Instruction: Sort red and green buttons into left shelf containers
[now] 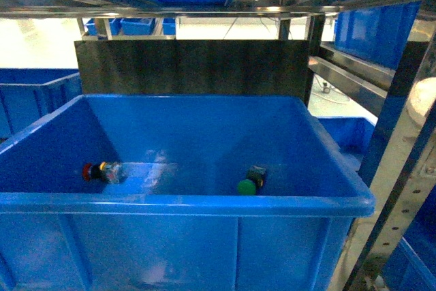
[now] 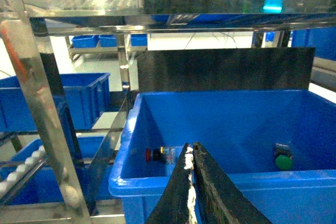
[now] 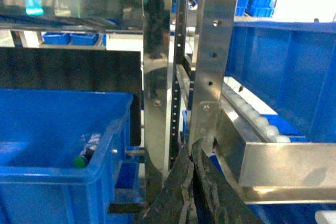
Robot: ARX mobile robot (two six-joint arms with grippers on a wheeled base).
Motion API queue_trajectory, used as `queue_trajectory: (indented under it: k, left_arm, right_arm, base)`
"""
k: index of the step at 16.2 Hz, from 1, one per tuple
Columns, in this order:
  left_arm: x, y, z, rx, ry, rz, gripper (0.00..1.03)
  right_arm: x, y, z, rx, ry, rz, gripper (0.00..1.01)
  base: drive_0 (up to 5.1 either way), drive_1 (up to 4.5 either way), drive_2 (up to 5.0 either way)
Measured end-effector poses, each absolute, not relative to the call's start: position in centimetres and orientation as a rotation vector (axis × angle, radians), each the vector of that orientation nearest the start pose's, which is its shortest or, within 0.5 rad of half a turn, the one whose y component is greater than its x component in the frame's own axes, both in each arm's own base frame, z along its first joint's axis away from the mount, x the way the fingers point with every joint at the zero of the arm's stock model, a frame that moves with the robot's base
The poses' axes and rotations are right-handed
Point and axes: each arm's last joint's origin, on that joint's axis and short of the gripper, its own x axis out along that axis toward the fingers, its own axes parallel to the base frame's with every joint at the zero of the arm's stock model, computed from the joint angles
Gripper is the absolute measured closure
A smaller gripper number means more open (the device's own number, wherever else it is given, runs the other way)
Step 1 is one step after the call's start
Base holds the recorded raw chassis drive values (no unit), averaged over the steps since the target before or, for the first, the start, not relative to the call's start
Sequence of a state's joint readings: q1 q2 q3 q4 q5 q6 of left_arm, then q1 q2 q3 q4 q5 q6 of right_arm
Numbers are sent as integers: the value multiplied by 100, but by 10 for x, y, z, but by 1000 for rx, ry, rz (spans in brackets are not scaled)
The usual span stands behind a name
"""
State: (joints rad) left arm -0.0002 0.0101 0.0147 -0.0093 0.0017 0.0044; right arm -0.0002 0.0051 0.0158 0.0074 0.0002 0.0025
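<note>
Filling most of the head view, the large blue bin (image 1: 184, 202) sits on the shelf frame with a dark panel (image 1: 191, 66) standing behind its far wall. Going from the left, the red button (image 1: 101, 172) lies on its side on the bin floor near the left wall, its red cap pointing left and its clear-and-dark switch block trailing to the right. Well apart from it, toward the right half of the floor, the green button (image 1: 249, 182) rests with its green cap facing the front rim and its dark block behind. In the left wrist view the left gripper (image 2: 190, 182) shows at the bottom edge just in front of the bin's near rim, its two dark jaws pressed together with nothing between them; past them the red button (image 2: 158, 154) and the green button (image 2: 283, 158) both show on the bin floor. Further right, a perforated metal shelf post (image 3: 212, 56) stands beside the bin's right wall, with a roller track (image 3: 252, 116) sloping beyond it. In the right wrist view the right gripper (image 3: 193, 182) hangs low outside the bin, near that post, jaws likewise closed on nothing, and only the green button (image 3: 83, 158) shows over the rim.
</note>
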Motion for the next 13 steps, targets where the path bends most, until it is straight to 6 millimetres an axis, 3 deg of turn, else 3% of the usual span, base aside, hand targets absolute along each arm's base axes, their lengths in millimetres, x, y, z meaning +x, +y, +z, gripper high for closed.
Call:
queue_trajectory:
  k: [10, 12, 13]
  left_arm:
    - [97, 0, 167, 4, 0, 0, 101]
    - [97, 0, 167, 3, -1, 0, 97]
    - [97, 0, 167, 3, 0, 0, 88]
  right_arm:
    - [97, 0, 167, 2, -4, 0, 99]
    - [97, 0, 167, 2, -4, 0, 83]
    - [97, 0, 167, 2, -4, 0, 74]
  base:
    - [0, 0, 0]
    - [0, 0, 0]
    - [0, 0, 0]
